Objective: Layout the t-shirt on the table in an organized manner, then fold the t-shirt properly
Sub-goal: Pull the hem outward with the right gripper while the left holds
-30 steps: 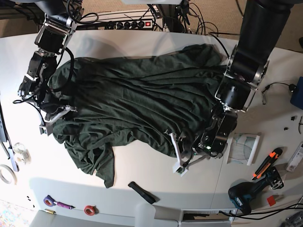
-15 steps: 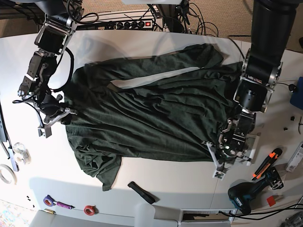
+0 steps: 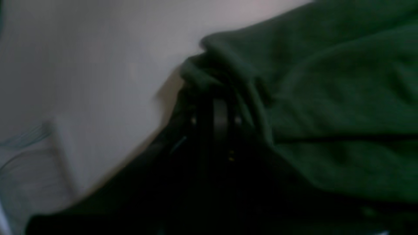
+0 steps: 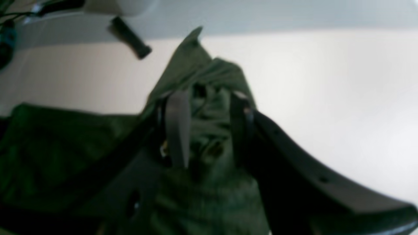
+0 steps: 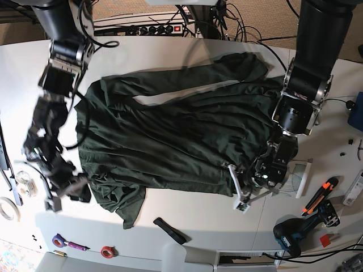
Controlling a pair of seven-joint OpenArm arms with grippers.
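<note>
The dark green t-shirt lies spread across the middle of the white table. It is mostly opened out but still rippled with long creases. One corner trails off its near-left edge, and a sliver of table shows through a gap near its far side. The right arm reaches down to the shirt's near-left corner. The wrist view shows its jaws partly open, with cloth visible between them. The left arm comes down at the shirt's near-right hem corner. That wrist view is dark and blurred, but the cloth gathers into the jaws, which appear to be grasping it. Taking hold of two opposite corners of the same edge would let the arms draw the fabric taut and flat, so this looks like the laying-out step, with folding not yet begun. A black strip lies just off the shirt's near edge, and a cordless drill sits well off its near-right corner.
</note>
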